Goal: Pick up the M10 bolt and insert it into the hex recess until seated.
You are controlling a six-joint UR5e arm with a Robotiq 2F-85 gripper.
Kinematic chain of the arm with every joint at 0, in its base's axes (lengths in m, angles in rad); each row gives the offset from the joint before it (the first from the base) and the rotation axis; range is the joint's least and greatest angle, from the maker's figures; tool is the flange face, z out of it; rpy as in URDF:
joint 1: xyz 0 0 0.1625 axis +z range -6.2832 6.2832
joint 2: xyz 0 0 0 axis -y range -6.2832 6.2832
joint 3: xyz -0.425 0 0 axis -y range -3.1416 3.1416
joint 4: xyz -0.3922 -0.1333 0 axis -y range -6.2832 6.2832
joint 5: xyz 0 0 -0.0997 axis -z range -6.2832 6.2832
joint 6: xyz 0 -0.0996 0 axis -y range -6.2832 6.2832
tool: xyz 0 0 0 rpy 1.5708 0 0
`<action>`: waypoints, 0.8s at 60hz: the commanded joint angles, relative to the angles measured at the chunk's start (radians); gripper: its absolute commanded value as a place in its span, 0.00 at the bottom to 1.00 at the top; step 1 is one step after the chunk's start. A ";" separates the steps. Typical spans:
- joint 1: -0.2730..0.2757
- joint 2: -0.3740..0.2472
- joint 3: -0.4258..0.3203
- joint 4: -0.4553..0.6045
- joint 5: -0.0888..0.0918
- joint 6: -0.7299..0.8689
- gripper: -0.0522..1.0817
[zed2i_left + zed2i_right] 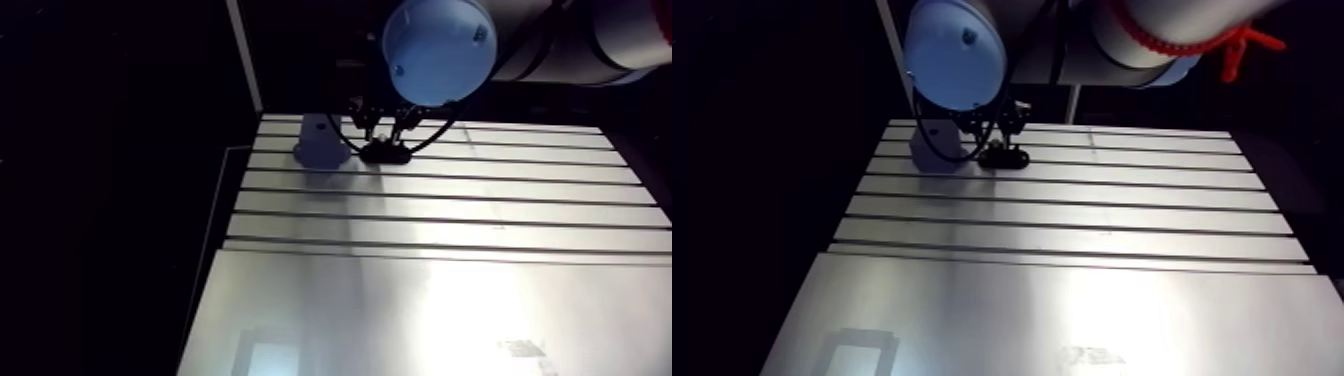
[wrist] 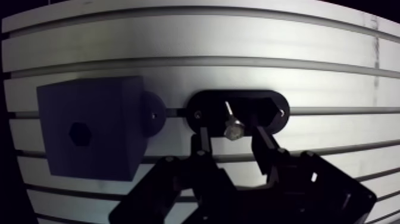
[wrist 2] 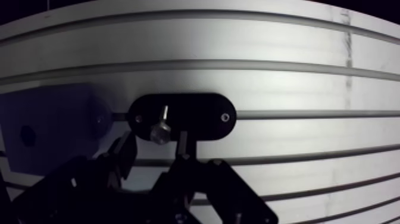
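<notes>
Looking at a gripper (image 2: pixel 230 134) spread open, gripping nothing yet. Straddling the M10 bolt (image 2: pixel 231 124): hex head dead between the fingertips, shank pointing straight away, sitting on a black oval holder (image 2: pixel 269 105). Further off, sideways from there: hex recess (image 2: pixel 79 133) in the dark block (image 2: pixel 110 149).

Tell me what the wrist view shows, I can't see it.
The open gripper straddles a bolt on a black oval holder on the slotted table. Beside the holder sits a dark block with a hex hole.
</notes>
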 commanded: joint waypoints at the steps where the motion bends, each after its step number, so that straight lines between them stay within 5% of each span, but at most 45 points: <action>1: 0.000 0.001 -0.001 0.000 -0.001 0.000 0.51; 48: -0.002 -0.001 0.001 0.000 -0.002 0.001 0.57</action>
